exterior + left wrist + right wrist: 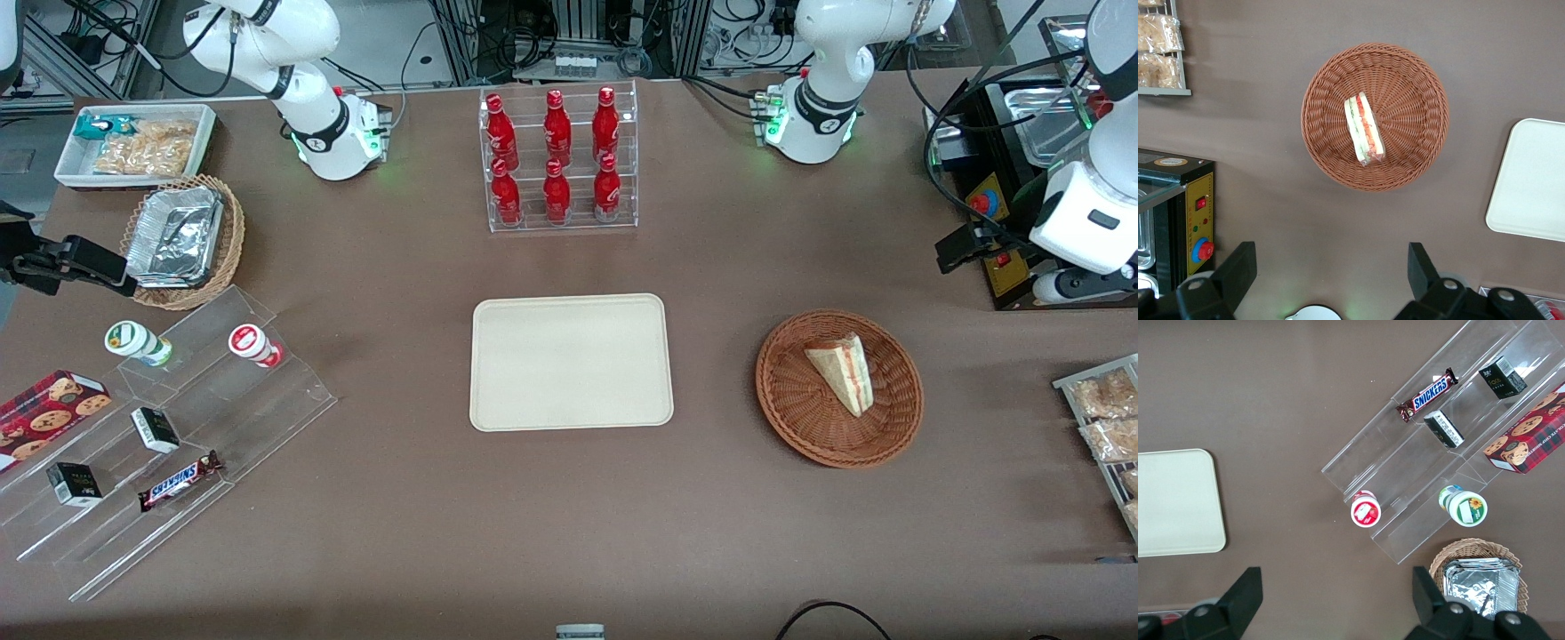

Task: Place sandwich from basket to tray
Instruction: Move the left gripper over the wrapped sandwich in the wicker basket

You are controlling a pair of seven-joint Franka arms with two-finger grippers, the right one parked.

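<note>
The sandwich (1363, 129) lies untouched in the basket (1425, 93), so the pick-up has not yet begun. The gripper (1328, 270) hangs high above the desk (569, 533) near the working arm's end, released, its two fingers (1238, 267) spread wide with nothing between them and touching nothing; that wide spread would suit coming down over the wedge. The sandwich rests on its side near the middle of the basket, its filling layers showing, probably easy to pinch across the bread faces. The tray (571, 362) sits bare beside the basket, toward the parked arm's end, ready to receive it.
</note>
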